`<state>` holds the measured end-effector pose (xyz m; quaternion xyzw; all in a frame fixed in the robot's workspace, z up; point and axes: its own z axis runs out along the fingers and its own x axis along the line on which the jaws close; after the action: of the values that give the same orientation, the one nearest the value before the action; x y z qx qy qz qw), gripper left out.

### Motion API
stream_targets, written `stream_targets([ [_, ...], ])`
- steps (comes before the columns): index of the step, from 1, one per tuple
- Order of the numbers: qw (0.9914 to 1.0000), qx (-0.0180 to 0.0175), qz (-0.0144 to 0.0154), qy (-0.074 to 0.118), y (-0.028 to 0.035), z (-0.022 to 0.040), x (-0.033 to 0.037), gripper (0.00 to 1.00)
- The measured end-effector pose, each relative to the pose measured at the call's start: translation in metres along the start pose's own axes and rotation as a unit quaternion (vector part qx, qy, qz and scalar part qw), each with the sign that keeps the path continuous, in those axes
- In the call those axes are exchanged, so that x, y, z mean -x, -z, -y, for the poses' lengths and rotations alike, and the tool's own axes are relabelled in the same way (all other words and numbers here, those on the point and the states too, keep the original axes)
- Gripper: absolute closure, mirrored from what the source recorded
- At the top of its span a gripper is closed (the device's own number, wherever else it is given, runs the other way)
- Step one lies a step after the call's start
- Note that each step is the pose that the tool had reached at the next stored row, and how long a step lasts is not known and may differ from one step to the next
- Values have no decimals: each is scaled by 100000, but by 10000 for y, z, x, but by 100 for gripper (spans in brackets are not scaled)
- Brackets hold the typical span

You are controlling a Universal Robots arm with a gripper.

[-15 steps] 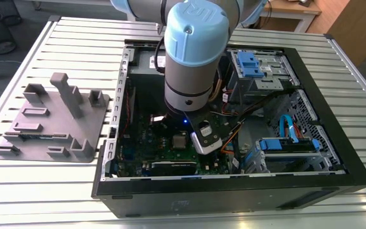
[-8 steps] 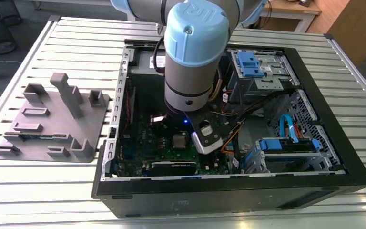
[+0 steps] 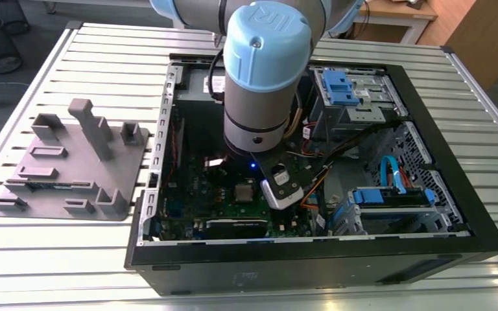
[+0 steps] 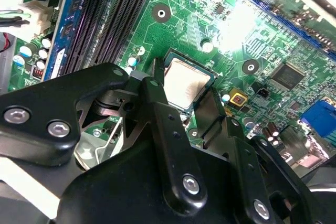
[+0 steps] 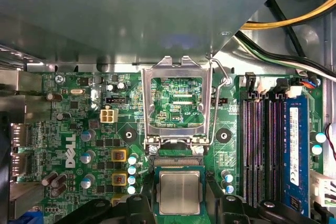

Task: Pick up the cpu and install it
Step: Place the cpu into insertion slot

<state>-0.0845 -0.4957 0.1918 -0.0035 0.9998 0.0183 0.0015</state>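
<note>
Small flat square silver-topped cpu (image 5: 179, 192) sits in green motherboard (image 5: 131, 129) socket, directly between my gripper (image 4: 183, 90) jaws | silver hinged plate (image 5: 176, 71) raised | clamped or loose: cannot tell

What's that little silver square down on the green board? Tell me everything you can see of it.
The cpu is a small flat square chip with a dull silver-grey metal top and thin green rim. It lies flat in the dark socket on the motherboard, beside the flipped-open metal load plate. The gripper straddles it; contact cannot be told.
</note>
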Motion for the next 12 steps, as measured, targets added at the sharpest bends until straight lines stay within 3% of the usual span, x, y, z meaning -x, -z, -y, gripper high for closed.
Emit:
stream_targets([
  [12,99998,18,-7,676,-7,0,-22,53],
])
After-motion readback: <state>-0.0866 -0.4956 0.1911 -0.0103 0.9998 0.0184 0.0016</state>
